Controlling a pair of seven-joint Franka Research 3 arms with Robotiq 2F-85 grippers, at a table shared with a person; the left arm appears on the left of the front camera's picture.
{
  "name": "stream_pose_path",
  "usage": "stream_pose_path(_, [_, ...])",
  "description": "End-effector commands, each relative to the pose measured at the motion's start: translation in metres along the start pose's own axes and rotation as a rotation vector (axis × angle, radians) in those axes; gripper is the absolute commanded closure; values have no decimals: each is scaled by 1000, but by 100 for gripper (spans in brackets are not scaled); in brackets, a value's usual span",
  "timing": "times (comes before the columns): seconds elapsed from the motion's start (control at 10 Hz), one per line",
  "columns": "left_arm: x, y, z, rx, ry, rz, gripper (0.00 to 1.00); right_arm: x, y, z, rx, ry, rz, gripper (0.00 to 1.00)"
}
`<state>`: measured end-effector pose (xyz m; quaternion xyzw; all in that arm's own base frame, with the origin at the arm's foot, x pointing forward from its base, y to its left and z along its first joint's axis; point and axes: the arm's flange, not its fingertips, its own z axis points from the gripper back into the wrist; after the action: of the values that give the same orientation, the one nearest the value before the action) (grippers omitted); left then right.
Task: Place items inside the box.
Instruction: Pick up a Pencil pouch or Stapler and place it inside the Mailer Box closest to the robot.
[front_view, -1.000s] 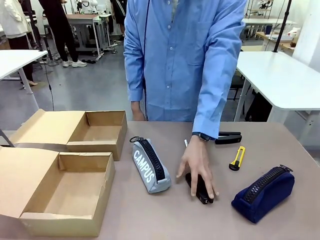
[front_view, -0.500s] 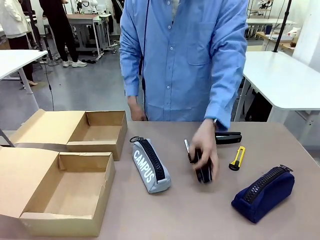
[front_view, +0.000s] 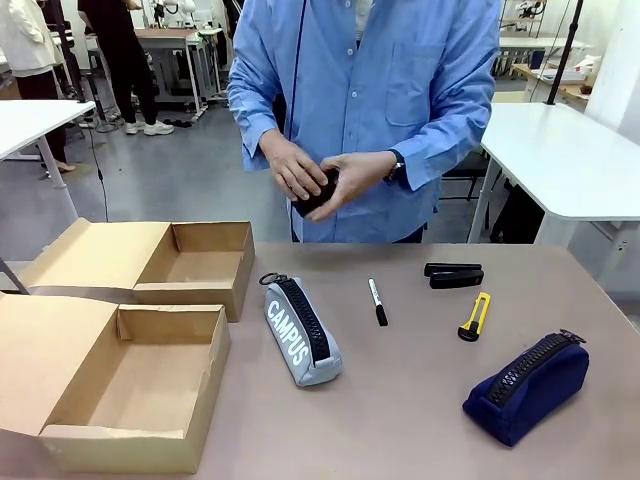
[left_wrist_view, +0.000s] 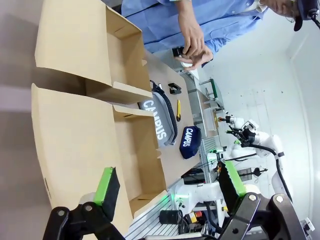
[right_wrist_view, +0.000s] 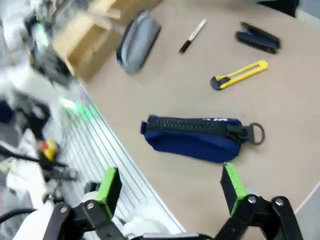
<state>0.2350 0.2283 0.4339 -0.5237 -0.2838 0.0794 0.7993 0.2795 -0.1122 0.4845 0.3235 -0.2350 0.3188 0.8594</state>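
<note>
Table (right_wrist_view: 165, 75) — navy case (right_wrist_view: 195, 137) ahead of right gripper (right_wrist_view: 171, 189).

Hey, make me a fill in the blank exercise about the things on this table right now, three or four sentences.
1. The grey pencil case is printed with the word ____.
2. The utility knife beside the stapler is ____ in colour.
3. There are ____ open cardboard boxes.
4. The right gripper hangs above the navy pencil case with its jaws ____.
Missing words: CAMPUS; yellow; two; open.
</note>
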Motion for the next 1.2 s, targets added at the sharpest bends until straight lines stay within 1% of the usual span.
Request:
stream_pose_path(0.0, [1, -1, 0, -18, -12, -23, 0, 11, 28, -75, -51, 161, 278, 0])
stream_pose_path(0.1, [1, -1, 0, -18, -12, -23, 0, 22, 38, -100, -20, 308, 407, 0])
stream_pose_path(0.2, [1, -1, 0, -18, -12, -23, 0, 31, 45, -127, -45, 461, 415, 0])
stream_pose_path(0.3, [1, -1, 0, -18, -12, -23, 0, 37, 42, -135, -237, 519, 171, 0])
stream_pose_path(0.4, [1, -1, 0, -18, -12, -23, 0, 57, 40, -87, 12, 353, 340, 0])
stream_pose_path(0.5, [1, -1, 0, -18, -12, -23, 0, 57, 40, -87, 12, 353, 340, 0])
stream_pose_path(0.6, [1, -1, 0, -18, -12, -23, 0, 71, 43, -116, -67, 459, 321, 0])
stream_pose_path(0.7, [1, -1, 0, -18, -12, -23, 0, 70, 50, -139, -50, 480, 532, 0])
stream_pose_path(0.8, [1, -1, 0, -18, -12, -23, 0, 63, 50, -150, -17, 511, 665, 0])
stream_pose_path(0.9, [1, -1, 0, -18, -12, -23, 0, 57, 47, -160, -59, 517, 765, 0])
stream_pose_path(1.1, [1, -1, 0, -18, -12, -23, 0, 48, 40, -183, -115, 511, 895, 0])
